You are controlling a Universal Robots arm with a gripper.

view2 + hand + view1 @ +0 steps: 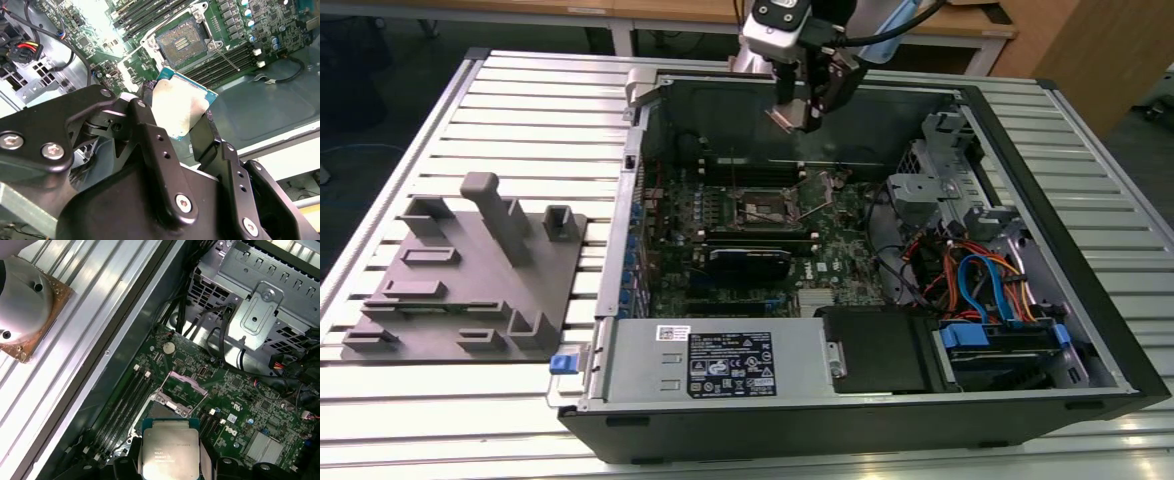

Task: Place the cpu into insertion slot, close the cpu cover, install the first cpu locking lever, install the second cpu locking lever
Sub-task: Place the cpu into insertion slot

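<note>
Hand [794,118] clamps the cpu [182,107] above the uncovered insertion slot [182,42], memory slots [227,60] flanking it.

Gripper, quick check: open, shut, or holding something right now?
Gripper: shut on the cpu, held clear of the insertion slot, which is empty.

PC case [854,425] sits on the desk [520,90], parts tray [454,300] just beside it on the exterior view's left. Chip [170,447] is in the hand [801,112], up over the case, well apart from the socket [767,207] inside.
</note>
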